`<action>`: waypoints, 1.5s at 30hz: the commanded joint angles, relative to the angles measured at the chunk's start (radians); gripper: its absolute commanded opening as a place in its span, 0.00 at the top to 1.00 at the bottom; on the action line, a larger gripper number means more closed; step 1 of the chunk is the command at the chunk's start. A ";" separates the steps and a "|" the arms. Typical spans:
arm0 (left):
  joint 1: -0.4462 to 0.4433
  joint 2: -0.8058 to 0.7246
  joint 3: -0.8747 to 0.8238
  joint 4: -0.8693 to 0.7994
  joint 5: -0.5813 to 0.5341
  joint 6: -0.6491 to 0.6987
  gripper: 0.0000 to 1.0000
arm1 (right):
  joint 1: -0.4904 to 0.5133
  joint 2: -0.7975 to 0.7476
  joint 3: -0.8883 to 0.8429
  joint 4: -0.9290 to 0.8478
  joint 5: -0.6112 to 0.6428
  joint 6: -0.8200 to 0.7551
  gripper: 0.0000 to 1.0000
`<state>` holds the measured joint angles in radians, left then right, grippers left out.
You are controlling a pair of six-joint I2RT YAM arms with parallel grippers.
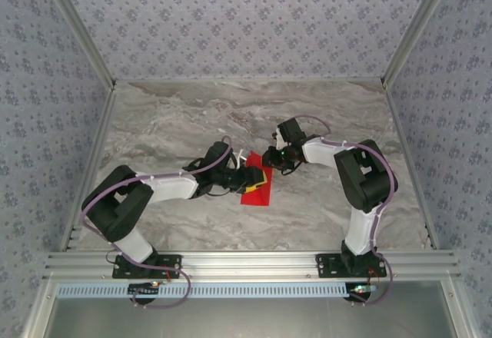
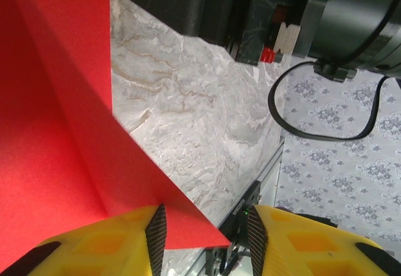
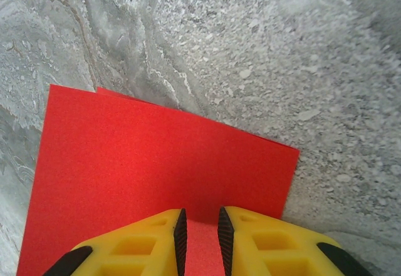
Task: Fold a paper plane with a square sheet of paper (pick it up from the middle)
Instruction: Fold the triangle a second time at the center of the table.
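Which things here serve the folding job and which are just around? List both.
Job:
- red paper, partly folded
- left claw
- right claw, fingers apart over the paper

Around:
- marble table
- patterned walls
- black cable

Red paper [image 3: 156,163], grey marbled table [image 3: 250,44]

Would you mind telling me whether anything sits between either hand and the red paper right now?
Nothing visible does. The right hand is over the red paper with its fingers apart, and the left hand is right at the paper's edge, with bare marble table around.
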<state>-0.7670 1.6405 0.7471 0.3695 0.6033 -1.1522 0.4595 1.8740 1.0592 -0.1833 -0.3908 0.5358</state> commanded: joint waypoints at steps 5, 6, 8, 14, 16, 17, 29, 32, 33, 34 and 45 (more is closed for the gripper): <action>-0.002 0.081 0.053 0.055 0.003 -0.011 0.56 | -0.009 -0.017 -0.006 -0.055 -0.065 0.021 0.71; -0.001 0.086 0.055 0.055 0.001 -0.012 0.55 | -0.015 -0.039 -0.011 -0.047 -0.084 0.022 0.69; 0.004 0.096 0.053 0.057 -0.003 -0.014 0.54 | -0.033 -0.083 -0.024 -0.037 -0.117 0.028 0.67; 0.013 0.107 0.040 0.055 -0.016 -0.012 0.57 | -0.099 -0.251 -0.142 -0.036 -0.152 0.054 0.62; 0.015 0.110 0.036 0.058 -0.018 -0.009 0.62 | -0.104 -0.297 -0.201 -0.022 -0.166 0.067 0.60; 0.016 0.111 0.034 0.059 -0.019 -0.010 0.64 | -0.105 -0.315 -0.231 -0.010 -0.176 0.075 0.60; 0.019 0.132 0.029 0.062 -0.022 -0.012 0.75 | -0.058 -0.364 -0.426 0.259 -0.290 0.238 0.57; 0.019 0.135 0.031 0.062 -0.023 -0.012 0.75 | -0.053 -0.363 -0.430 0.268 -0.289 0.244 0.57; 0.018 0.136 0.031 0.061 -0.024 -0.012 0.75 | -0.052 -0.364 -0.433 0.270 -0.289 0.245 0.57; 0.019 0.138 0.031 0.061 -0.026 -0.013 0.76 | -0.051 -0.366 -0.435 0.272 -0.287 0.247 0.57; 0.020 0.145 0.031 0.070 -0.025 -0.019 0.79 | -0.026 -0.350 -0.454 0.281 -0.280 0.240 0.68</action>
<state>-0.7525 1.7752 0.7715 0.4160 0.5827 -1.1725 0.4236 1.5238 0.6064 0.0872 -0.6556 0.7715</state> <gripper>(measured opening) 0.213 0.333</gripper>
